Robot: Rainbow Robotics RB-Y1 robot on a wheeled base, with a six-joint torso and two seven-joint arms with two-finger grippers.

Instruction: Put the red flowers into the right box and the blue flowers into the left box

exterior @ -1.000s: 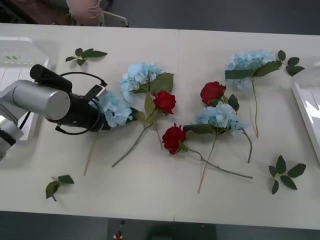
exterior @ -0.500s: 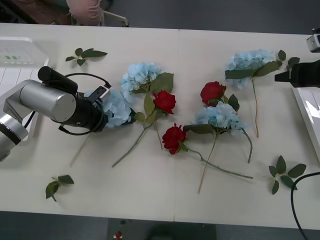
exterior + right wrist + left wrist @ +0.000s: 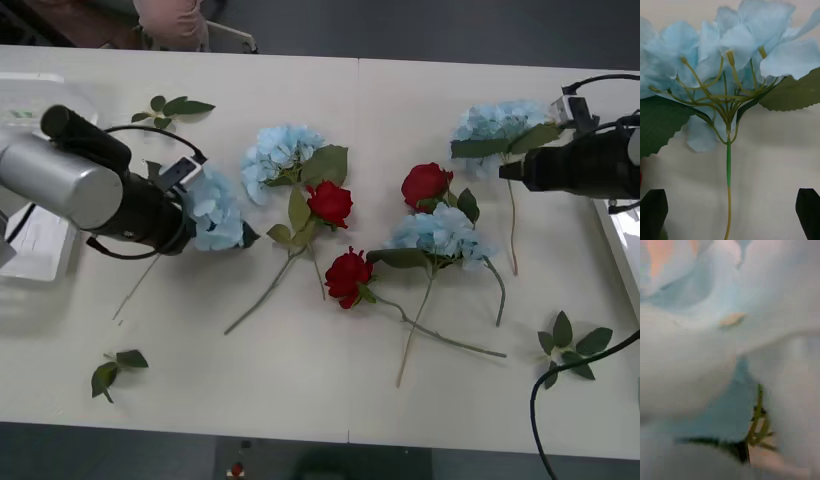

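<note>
The left claw (image 3: 190, 215) sits at the bloom of one of the blue flowers (image 3: 213, 208) near the table's (image 3: 300, 400) left side and pinches that flower. Its thin stem slants from the bloom toward the near-left. Behind the left arm lies the left box (image 3: 40, 245). The right claw (image 3: 508, 170) hovers with its fingers (image 3: 653, 212) spread over the stem of another blue flower (image 3: 495, 122) at the far right; that stem runs from the far bloom toward the near edge. Three red flowers (image 3: 329, 203) lie mid-table, stems pointing mostly near-side. The right box (image 3: 622, 225) is at the right edge.
</note>
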